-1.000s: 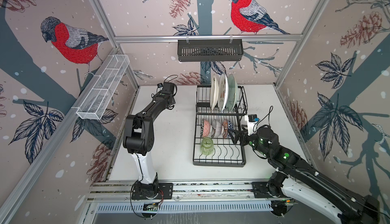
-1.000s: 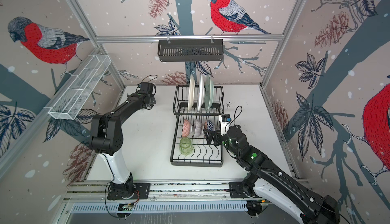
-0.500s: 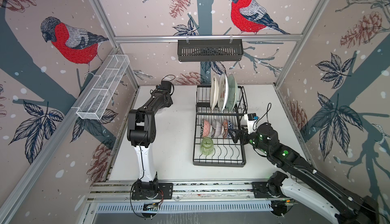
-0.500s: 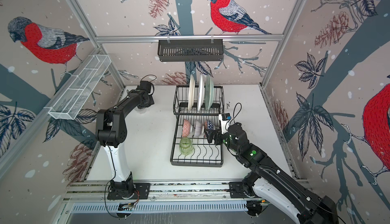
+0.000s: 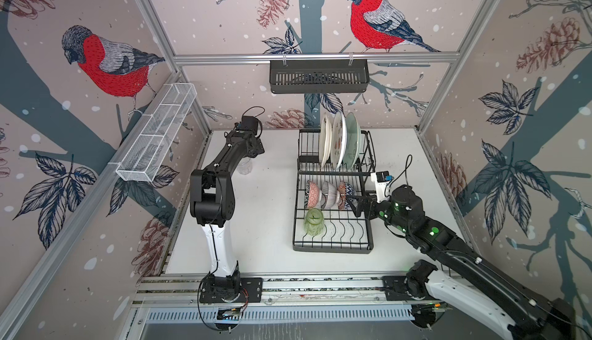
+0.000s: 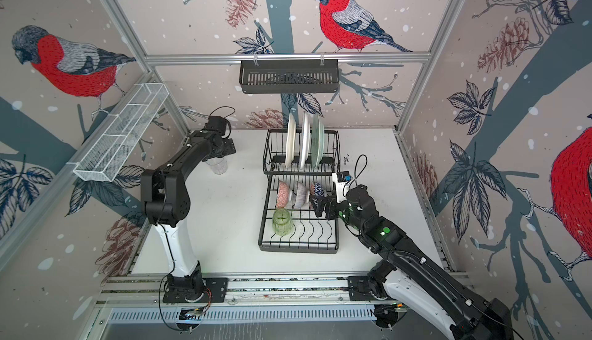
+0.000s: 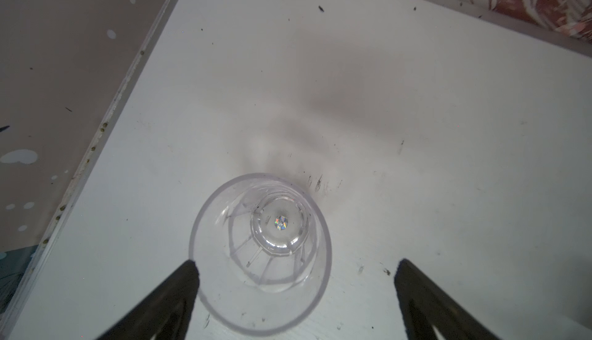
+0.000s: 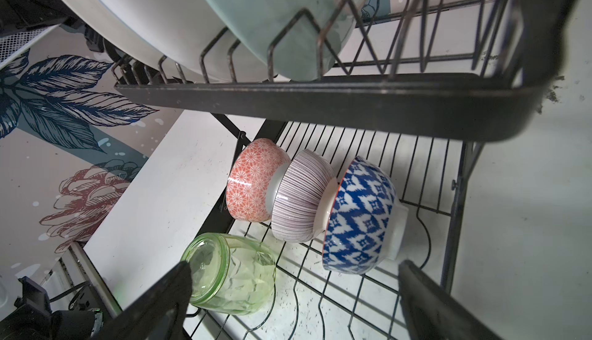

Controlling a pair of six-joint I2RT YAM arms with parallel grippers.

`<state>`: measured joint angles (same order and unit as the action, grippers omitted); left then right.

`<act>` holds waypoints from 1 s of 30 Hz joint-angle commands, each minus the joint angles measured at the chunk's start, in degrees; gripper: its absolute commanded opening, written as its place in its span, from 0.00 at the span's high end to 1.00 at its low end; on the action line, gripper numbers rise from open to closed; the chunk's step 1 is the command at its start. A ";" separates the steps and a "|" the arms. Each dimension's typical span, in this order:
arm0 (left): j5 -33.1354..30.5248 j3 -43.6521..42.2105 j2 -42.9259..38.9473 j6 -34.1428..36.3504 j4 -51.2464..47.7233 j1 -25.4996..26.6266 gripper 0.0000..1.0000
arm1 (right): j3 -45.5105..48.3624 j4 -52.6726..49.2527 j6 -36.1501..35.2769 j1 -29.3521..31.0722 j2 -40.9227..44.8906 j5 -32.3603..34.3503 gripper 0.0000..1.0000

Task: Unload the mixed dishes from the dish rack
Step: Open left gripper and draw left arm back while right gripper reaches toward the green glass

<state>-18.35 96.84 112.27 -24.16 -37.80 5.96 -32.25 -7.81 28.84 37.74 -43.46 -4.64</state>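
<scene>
Together, both top views show the dish rack (image 5: 333, 249) in the middle of the counter (image 5: 269, 226), reaching toward its far edge. The raised section holds three plates on edge: white plate (image 5: 324, 144), watermelon plate (image 5: 339, 144) and pale green plate (image 5: 353, 144). The flat tray holds three bowls (image 5: 330, 194) and one green tumbler (image 5: 314, 224). One clear tumbler (image 6: 217, 165) stands on the counter near the far left corner, beneath the left claw (image 6: 229, 149).

Left wrist view: the left claw's fingers (image 7: 166, 300) stand apart, holding nothing. One tip sits just beside the clear tumbler's rim. Risk: a sideways withdrawal would likely clip that rim and tip the tumbler.

Right wrist view: the right claw (image 8: 294, 265) is spread wide and empty, facing the blue bowl (image 8: 358, 216). This rests against the striped bowl (image 8: 301, 197), which rests against the pink bowl (image 8: 253, 181). Risk: removing the blue bowl may let its neighbours roll, and a steep lift may strike the upper bar (image 8: 320, 98).

Count: seven dishes in the rack, one out.
</scene>
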 commanded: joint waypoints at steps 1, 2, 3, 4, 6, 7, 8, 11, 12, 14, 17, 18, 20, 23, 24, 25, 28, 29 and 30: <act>1.29 -3.48 -4.74 -1.34 1.58 -0.07 0.02 | -1.09 -0.73 1.90 0.59 -0.14 -2.30 0.00; 1.61 -5.08 -6.57 -1.97 2.60 0.11 0.02 | -1.21 -0.99 2.24 1.11 -0.13 -2.32 0.00; 2.06 -7.76 -8.92 -2.87 4.02 0.19 0.02 | -1.24 -1.19 2.34 2.03 -0.05 -1.95 0.00; 3.12 -11.01 -11.42 -3.76 5.87 0.28 0.02 | -1.32 -1.39 2.36 3.19 -0.03 -0.89 0.00; 7.00 -16.83 -16.27 -4.72 9.55 0.44 0.02 | -1.43 -1.92 2.98 5.87 -0.30 2.17 0.00; 8.49 -20.30 -18.99 -5.85 11.72 0.70 0.02 | -1.66 -2.03 3.34 7.39 -0.76 3.37 0.00; 10.00 -23.37 -21.28 -6.78 13.80 0.93 0.02 | -1.88 -1.93 3.89 8.65 -1.36 4.11 0.00; 13.10 -31.83 -28.43 -8.86 18.77 1.40 0.02 | -2.51 0.62 5.91 12.72 -3.80 5.31 0.00; 12.50 -34.47 -30.42 -9.70 19.53 1.73 0.02 | -2.27 2.24 6.84 13.95 -4.64 5.90 0.00; 12.20 -38.53 -34.65 -9.49 21.36 2.50 0.02 | -1.50 5.73 8.09 16.08 -6.00 6.91 0.00; 11.93 -43.81 -39.44 -10.12 23.22 4.04 0.02 | -0.71 8.45 9.75 19.50 -8.69 10.94 0.00; 12.16 -45.13 -40.71 -10.29 23.84 4.66 0.02 | -0.75 8.76 10.26 20.93 -9.93 12.68 0.00; 12.01 -47.40 -42.85 -10.62 24.79 5.76 0.02 | -1.21 8.96 11.00 23.52 -12.57 15.84 0.00; 13.87 -50.48 -45.20 -11.09 27.40 7.12 0.02 | -2.94 8.45 13.03 25.64 -16.67 16.39 0.00; 14.41 -51.39 -45.76 -11.30 28.20 7.45 0.02 | -3.76 8.38 13.57 25.88 -18.08 15.14 0.00; 14.79 -52.40 -46.10 -11.19 29.03 7.58 0.02 | -4.35 8.66 13.89 26.34 -19.10 14.89 0.00; 14.72 -54.94 -46.25 -10.61 32.04 7.57 0.02 | -4.75 10.82 13.96 28.11 -20.67 15.78 0.00; 14.76 -55.38 -46.02 -10.55 32.69 7.58 0.02 | -4.67 11.58 14.17 28.34 -21.08 15.63 0.00; 15.06 -55.98 -45.99 -10.51 33.55 7.56 0.02 | -4.75 11.96 14.58 28.53 -21.66 15.59 0.00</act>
<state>-4.32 41.87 66.35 -34.65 -9.80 13.52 -36.56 0.89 42.00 65.80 -64.31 9.85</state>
